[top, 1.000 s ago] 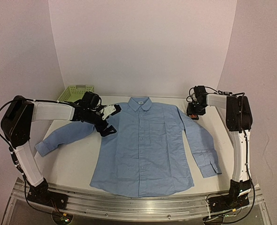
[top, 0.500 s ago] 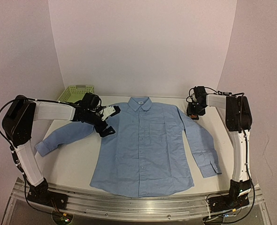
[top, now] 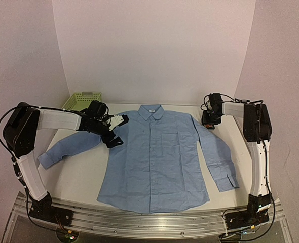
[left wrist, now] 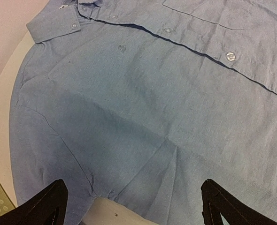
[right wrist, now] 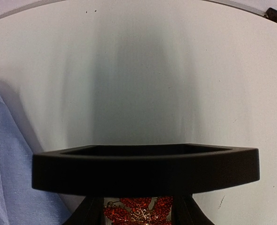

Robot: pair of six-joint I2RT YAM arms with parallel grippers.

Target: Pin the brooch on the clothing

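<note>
1. The right gripper (top: 209,122) reaches into the black box (right wrist: 143,171) near the table's (top: 83,169) far right corner.
2. The brooch (right wrist: 137,212) sits between its fingers, but whether they pinch it cannot be told.
3. The left gripper (top: 116,131), spread wide, hovers over the flat shirt (top: 154,162).

You get soft, even light from above. The top view is bright but a little grainy. A dark shadow lies on the shirt (left wrist: 176,93), a gray one on the table (right wrist: 213,93). The box (right wrist: 145,171) edge looks sharp.
</note>
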